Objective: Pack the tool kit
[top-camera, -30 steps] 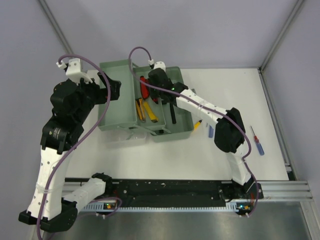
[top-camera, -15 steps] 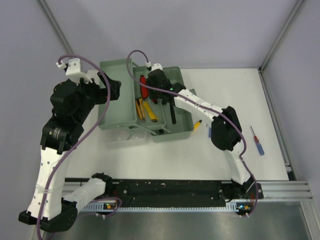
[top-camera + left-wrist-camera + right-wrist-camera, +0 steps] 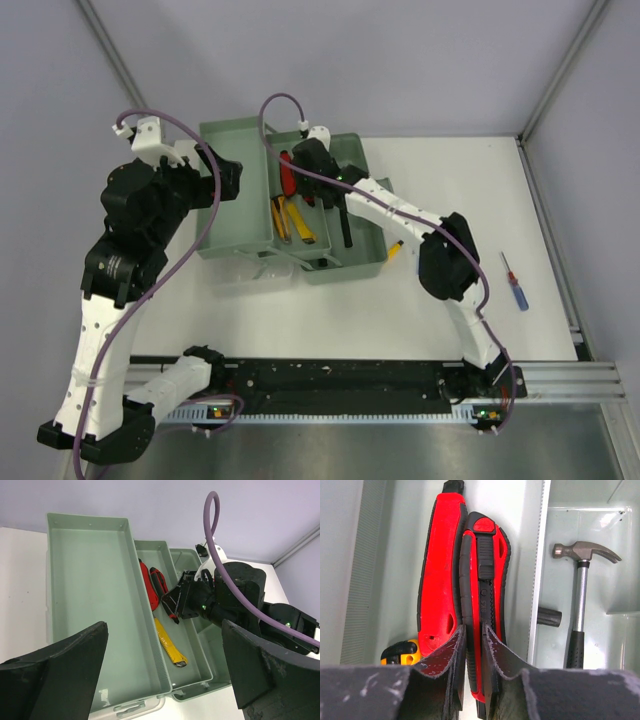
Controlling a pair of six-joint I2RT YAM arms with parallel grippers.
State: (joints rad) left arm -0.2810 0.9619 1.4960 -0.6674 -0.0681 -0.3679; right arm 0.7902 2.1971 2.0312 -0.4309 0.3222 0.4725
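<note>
My right gripper point(image 3: 474, 630) is clenched on the red-and-black plastic utility knife point(image 3: 485, 575), down in the inner tray point(image 3: 156, 555) of the pale green open toolbox point(image 3: 352, 266), tight against a red-handled tool point(image 3: 437, 570). A steel claw hammer point(image 3: 580, 587) sits in the next compartment. The left gripper point(image 3: 164, 627) hangs spread wide over the box, holding nothing. A blue-handled screwdriver point(image 3: 516, 288) lies out on the white table point(image 3: 350, 320), well apart from the box.
</note>
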